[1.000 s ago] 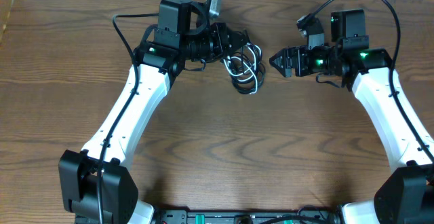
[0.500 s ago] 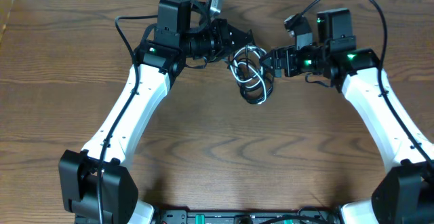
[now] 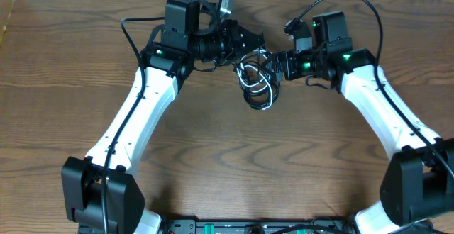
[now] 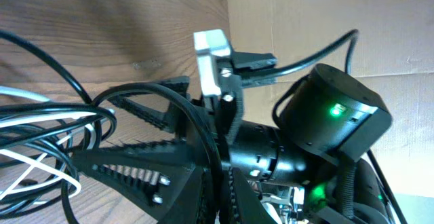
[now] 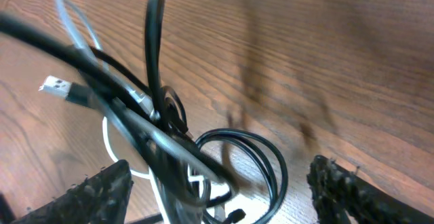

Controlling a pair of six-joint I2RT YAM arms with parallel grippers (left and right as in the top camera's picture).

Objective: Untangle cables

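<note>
The brown wooden table [image 3: 227, 156] looks smooth, with a dull sheen over its grain. The thin black cord [image 5: 154, 54] is glossy and plastic-coated; the thin white cord [image 5: 106, 134] is smooth too. The right gripper [image 5: 224, 187] has matt black plastic fingers [image 5: 342, 187] with rough, toothed faces. Upper right in the left wrist view, plain brown cardboard [image 4: 325, 13] is matt.

No text, label, brand, number or sign can be read in any of the views.
</note>
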